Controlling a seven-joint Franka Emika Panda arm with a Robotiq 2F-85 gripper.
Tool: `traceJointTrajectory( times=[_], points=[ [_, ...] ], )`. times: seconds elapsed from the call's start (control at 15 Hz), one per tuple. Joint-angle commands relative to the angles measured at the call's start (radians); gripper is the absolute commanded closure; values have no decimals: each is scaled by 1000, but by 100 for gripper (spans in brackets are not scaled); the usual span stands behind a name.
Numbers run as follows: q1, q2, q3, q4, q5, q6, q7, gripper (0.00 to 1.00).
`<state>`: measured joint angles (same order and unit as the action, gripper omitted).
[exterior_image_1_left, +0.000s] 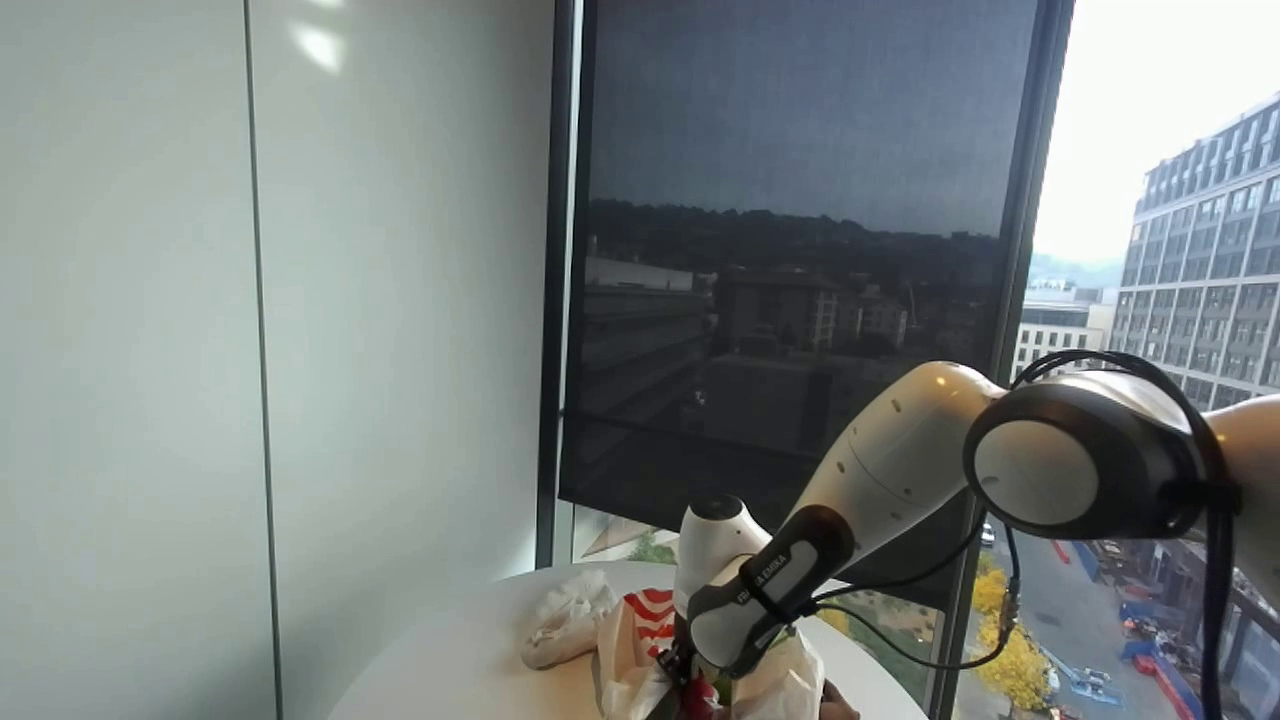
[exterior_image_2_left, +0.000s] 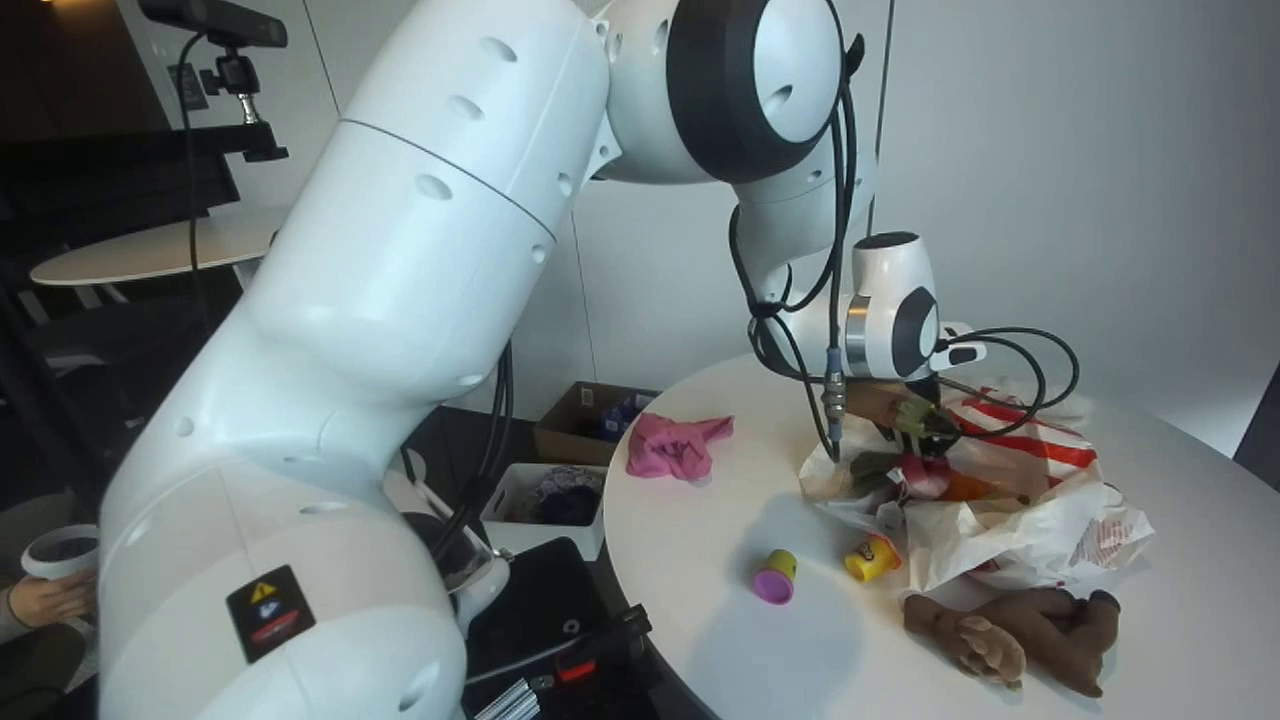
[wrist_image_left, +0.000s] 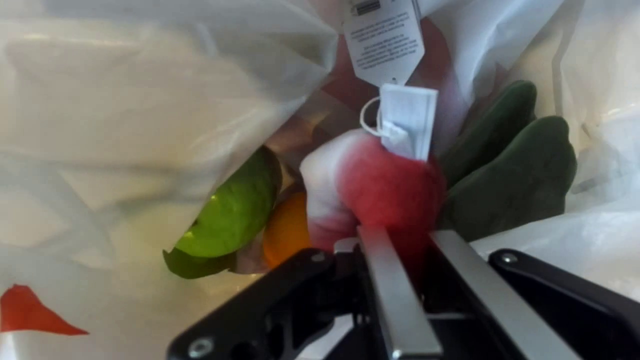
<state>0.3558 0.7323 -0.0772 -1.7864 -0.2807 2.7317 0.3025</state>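
Note:
My gripper (wrist_image_left: 407, 234) points down into an open white plastic bag (wrist_image_left: 100, 125) with red markings. Its two fingers are closed around the lower part of a soft red-and-white item (wrist_image_left: 392, 185) with a white tag (wrist_image_left: 410, 117), which narrows between them. A green fruit (wrist_image_left: 235, 215) and an orange fruit (wrist_image_left: 287, 230) lie to its left in the wrist view. Dark green leaf-like lobes (wrist_image_left: 515, 175) lie to its right. The gripper (exterior_image_2_left: 915, 440) and the red item (exterior_image_2_left: 925, 478) also show in an exterior view, inside the bag's opening (exterior_image_2_left: 1000, 540). The finger pads are hidden.
The bag is on a round white table (exterior_image_2_left: 720, 640). Two small tubs, one yellow (exterior_image_2_left: 872, 558) and one with a purple end (exterior_image_2_left: 775, 580), lie before it. A brown plush (exterior_image_2_left: 1050, 635) and pink cloth (exterior_image_2_left: 675, 447) are nearby. A white bundle (exterior_image_1_left: 570, 620) lies beside the bag.

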Motion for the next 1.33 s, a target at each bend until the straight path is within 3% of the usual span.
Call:
traceJointTrajectory(
  times=[0.0,0.27,0.47,0.73,1.0,1.27],
  points=[
    [-23,50,-6,75,77,-13,41,84],
    [-126,73,127,92,215,-23,-81,84],
    [-125,97,130,117,243,8,-72,83],
    [-112,103,97,130,258,76,-37,84],
    [-70,101,16,116,242,169,11,84],
    [27,116,-125,103,220,277,81,84]
  ],
)
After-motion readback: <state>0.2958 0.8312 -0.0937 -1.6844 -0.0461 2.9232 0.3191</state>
